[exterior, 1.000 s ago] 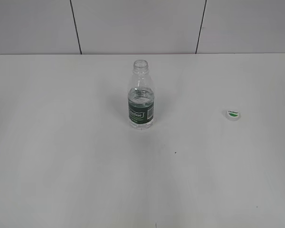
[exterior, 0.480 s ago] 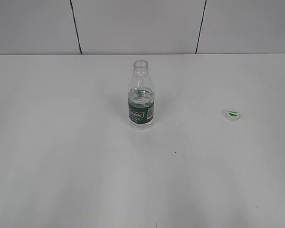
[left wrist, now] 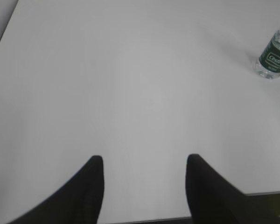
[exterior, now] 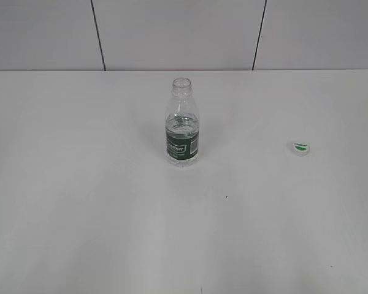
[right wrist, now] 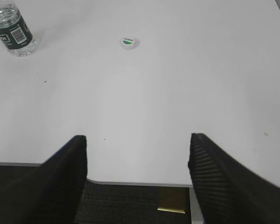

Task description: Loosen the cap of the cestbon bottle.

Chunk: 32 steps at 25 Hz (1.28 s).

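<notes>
- Two things lie on the white table [exterior: 80, 202]: the bottle [exterior: 183, 122] and its cap [exterior: 301, 147].
- The bottle stands upright near the middle of the table, neck bare and open at the top, a dark green label band around its lower half and a little water inside.
- The cap sits flat on the table well apart from the bottle, off to the right in the exterior view, green leaf mark facing up.
- Left gripper [left wrist: 144, 163]: fingers spread apart, holding nothing, above the table's near edge; the bottle shows far off at the upper right of its wrist view.
- Right gripper [right wrist: 137, 142]: fingers also wide apart and empty, over the table's near edge, with the cap ahead of it and the bottle at the upper left corner.
</notes>
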Tool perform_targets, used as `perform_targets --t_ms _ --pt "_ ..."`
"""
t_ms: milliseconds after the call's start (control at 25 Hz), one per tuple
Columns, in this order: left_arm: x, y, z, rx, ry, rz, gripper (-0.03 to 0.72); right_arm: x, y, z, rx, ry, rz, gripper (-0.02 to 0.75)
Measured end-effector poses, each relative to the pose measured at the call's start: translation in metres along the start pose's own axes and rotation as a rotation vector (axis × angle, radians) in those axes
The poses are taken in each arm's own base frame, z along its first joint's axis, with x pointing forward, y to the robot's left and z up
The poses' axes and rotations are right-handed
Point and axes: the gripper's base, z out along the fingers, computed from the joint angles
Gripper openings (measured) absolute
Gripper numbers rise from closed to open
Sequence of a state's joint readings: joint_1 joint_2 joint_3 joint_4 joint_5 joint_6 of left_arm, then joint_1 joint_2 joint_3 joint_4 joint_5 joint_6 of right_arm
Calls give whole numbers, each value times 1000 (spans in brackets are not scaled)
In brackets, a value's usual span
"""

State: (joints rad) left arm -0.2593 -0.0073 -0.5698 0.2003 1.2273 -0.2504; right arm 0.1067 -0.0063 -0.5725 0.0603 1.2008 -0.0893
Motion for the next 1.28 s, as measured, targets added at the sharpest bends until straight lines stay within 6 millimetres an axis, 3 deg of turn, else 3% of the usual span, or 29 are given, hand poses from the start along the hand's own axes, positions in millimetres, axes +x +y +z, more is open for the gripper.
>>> perform_targets --t_ms 560,1280 --pt "-4 -6 11 47 -87 35 328 -5 -4 6 44 -77 -15 521" --pt "-4 -6 11 20 -92 26 285 0 -8 13 131 -42 -19 521"
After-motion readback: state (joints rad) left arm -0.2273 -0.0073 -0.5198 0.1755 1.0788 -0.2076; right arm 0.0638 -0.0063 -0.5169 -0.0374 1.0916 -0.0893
